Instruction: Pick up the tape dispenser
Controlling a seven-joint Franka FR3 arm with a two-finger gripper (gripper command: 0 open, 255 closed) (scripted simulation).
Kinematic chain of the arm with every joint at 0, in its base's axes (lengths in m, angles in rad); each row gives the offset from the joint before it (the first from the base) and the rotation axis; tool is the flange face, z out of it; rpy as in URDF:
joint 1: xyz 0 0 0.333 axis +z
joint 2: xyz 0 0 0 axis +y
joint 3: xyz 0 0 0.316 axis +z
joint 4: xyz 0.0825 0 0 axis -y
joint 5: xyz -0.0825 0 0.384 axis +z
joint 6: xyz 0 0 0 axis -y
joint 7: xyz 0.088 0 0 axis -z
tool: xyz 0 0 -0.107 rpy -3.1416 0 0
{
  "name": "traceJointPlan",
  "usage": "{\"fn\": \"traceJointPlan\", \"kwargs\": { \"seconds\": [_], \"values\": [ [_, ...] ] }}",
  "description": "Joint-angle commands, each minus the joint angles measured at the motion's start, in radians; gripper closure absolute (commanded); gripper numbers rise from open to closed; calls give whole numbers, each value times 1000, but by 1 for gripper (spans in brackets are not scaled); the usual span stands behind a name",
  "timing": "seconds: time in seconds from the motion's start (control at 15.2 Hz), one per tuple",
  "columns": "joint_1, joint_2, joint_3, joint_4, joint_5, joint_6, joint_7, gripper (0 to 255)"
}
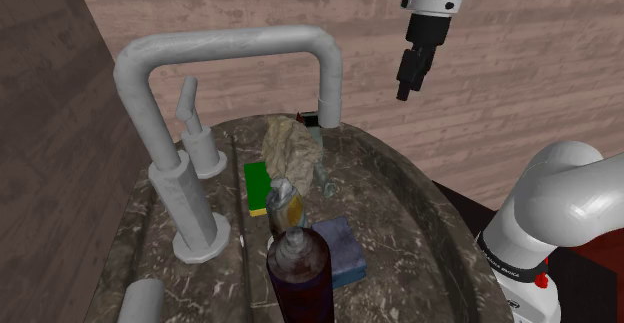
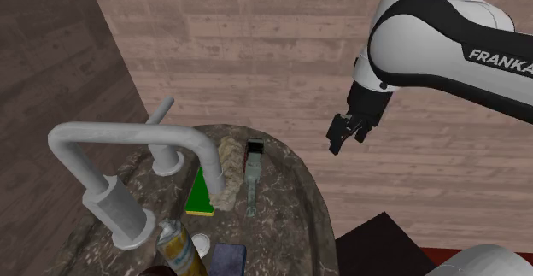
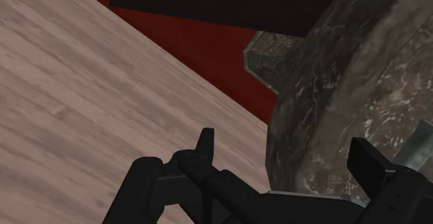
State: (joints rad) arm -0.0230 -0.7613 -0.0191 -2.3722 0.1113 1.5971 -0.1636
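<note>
The tape dispenser (image 2: 254, 153) is a small black and red block lying at the far end of the dark marble basin (image 2: 303, 199); in the shoulder view the tape dispenser (image 1: 308, 120) peeks out behind the faucet's spout. My black gripper (image 1: 405, 83) hangs high in the air, off to the shoulder view's right of the dispenser and beyond the basin's rim. From the second exterior view the gripper (image 2: 338, 137) floats to the right of the dispenser, well above it. In the wrist view the gripper (image 3: 284, 154) is open, nothing between its fingers (image 3: 203, 143).
A big grey faucet (image 1: 232, 49) arches over the basin. Inside lie a green sponge (image 1: 257, 184), a crumpled beige cloth (image 1: 290, 146), a clear glassy strip (image 2: 251, 189), a blue block (image 1: 342, 248), a dark red bottle (image 1: 299, 271) and a yellowish tube (image 1: 282, 207). Wood walls surround the counter.
</note>
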Motion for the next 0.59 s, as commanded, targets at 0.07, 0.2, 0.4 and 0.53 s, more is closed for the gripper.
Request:
{"fn": "traceJointPlan", "kwargs": {
  "seconds": [0.07, 0.2, 0.4, 0.53],
  "values": [
    [-6, -5, 30, -11, 25, 19, 69, 0],
    [-21, -5, 93, -25, 73, 61, 204, 0],
    [-45, 15, 190, -27, 138, 131, 407, 0],
    [-65, 43, 254, -16, 172, 180, 541, 0]
  ]
}}
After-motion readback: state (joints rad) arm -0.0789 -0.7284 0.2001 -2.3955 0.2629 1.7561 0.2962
